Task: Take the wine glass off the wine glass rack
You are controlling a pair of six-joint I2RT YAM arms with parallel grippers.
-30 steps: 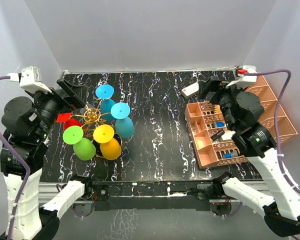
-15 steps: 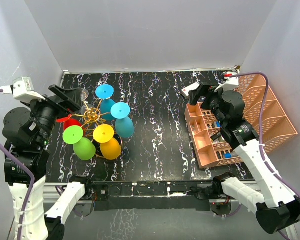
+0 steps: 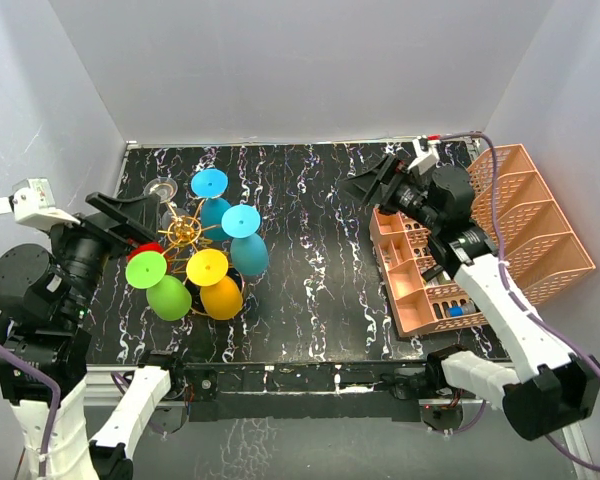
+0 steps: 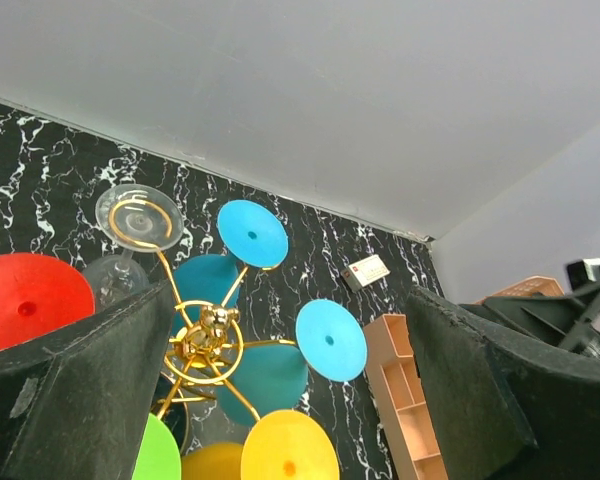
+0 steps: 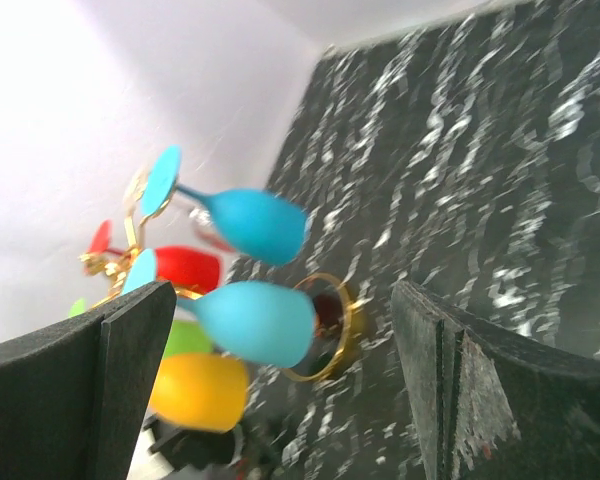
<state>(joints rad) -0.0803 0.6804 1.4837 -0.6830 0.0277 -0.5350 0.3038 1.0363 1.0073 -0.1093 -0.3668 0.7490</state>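
Observation:
The gold wire wine glass rack stands at the table's left with several wine glasses hanging bowl-down: two blue, yellow, green, red and a clear one. My left gripper hovers open just left of the rack, nothing between its fingers. In the left wrist view the rack's hub and a blue glass lie between the wide fingers. My right gripper is open at the back right, facing the rack; its view shows a blue glass far off.
A peach mesh organiser with small items in its compartments fills the right side, under the right arm. A small white box lies near the back of the black marbled table. Grey walls close in the back and sides.
The right arm has swung left, off the organiser, and now points its open gripper toward the rack. The left arm has shifted slightly toward the front on the left. No glass has moved.

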